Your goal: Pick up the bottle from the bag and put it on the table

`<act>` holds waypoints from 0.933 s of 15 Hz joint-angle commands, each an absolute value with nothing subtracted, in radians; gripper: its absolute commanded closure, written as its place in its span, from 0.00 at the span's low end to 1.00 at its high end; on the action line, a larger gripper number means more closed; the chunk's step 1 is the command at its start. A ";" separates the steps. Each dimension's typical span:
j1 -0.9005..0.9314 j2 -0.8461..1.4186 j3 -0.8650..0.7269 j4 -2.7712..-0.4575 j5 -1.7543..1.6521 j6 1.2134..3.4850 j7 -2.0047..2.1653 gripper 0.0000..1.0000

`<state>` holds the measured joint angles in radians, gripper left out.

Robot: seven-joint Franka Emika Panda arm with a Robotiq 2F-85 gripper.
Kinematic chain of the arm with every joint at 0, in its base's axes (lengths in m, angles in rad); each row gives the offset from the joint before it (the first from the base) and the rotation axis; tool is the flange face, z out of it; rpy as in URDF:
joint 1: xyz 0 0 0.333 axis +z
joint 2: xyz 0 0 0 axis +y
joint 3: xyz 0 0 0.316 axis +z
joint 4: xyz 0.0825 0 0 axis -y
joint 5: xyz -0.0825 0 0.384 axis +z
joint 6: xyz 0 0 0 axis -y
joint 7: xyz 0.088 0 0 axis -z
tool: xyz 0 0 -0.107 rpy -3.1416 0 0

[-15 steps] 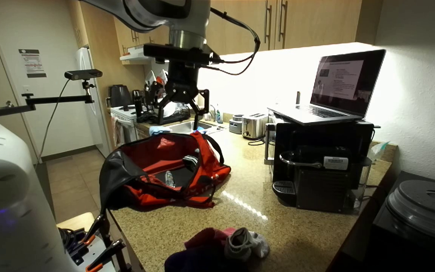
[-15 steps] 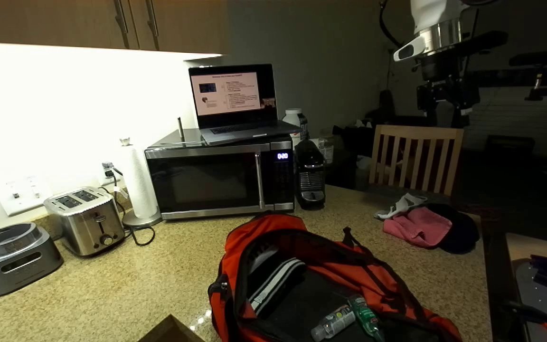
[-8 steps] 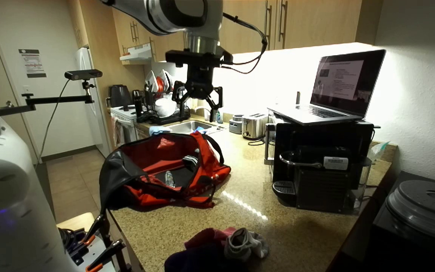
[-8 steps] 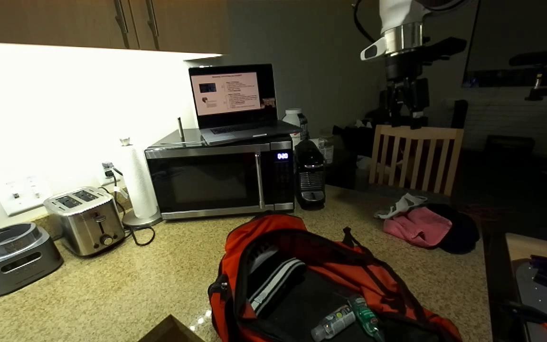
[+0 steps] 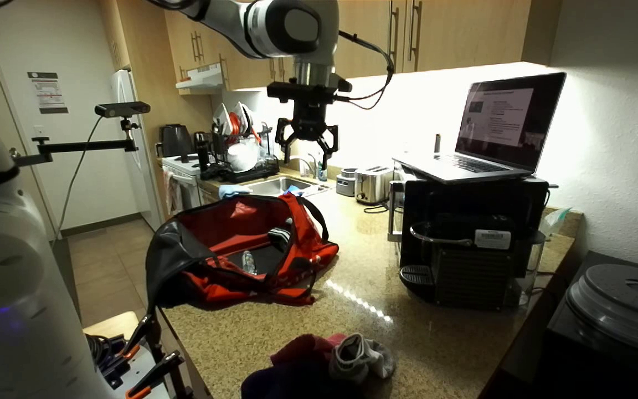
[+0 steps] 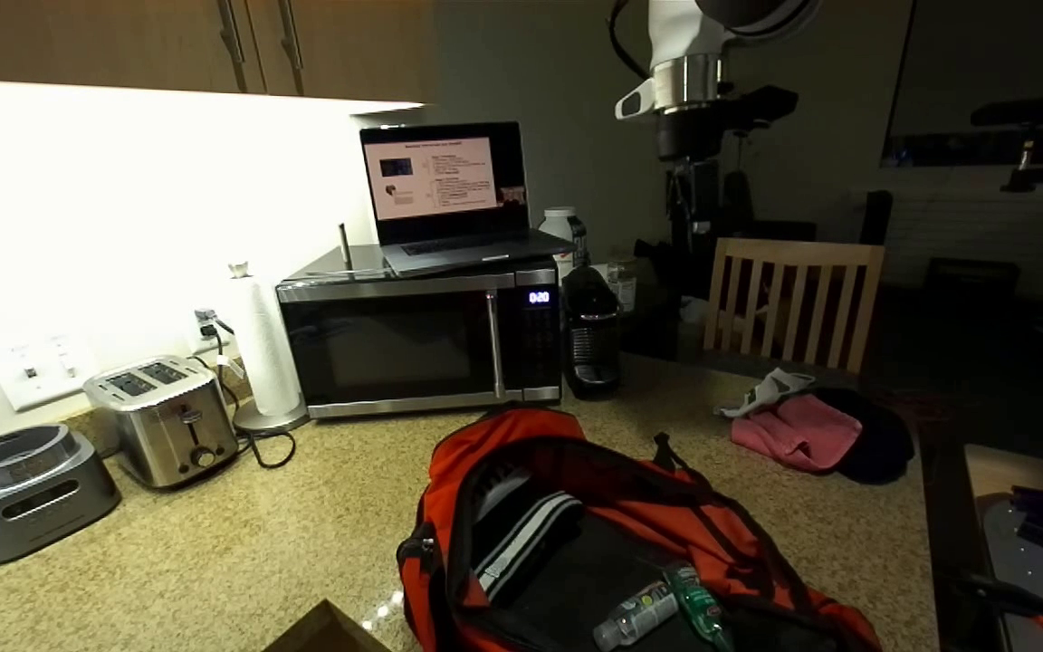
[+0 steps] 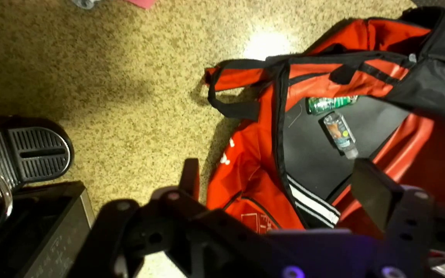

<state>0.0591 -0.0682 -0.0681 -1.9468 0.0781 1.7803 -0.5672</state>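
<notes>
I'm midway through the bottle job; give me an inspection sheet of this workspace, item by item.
Surface: speckled tan table, shiny in spots.
Job's things: red bag open on the table; clear bottle and green bottle lying inside.
Clutter: cloth heap, toaster, coffee machine, laptop atop the microwave.
Fingers: apart, nothing between them, high above the table.
Cables: black cord on the table by the toaster; arm cables looping in the air.
Surroundings: wooden chair past the table's edge, wall cabinets overhead.

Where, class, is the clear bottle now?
In the wrist view, right of centre: the clear bottle lies inside the red bag, with the green bottle above it in the picture and striped fabric below.
</notes>
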 commanded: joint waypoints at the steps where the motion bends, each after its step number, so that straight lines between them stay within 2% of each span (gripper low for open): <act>1: 0.045 -0.010 -0.039 -1.878 0.145 1.812 -0.495 0.00; 14: 0.037 0.006 -0.021 -1.859 0.146 1.801 -0.492 0.00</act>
<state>0.0548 0.0052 -0.0386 -1.8610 0.1460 1.8033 -0.4927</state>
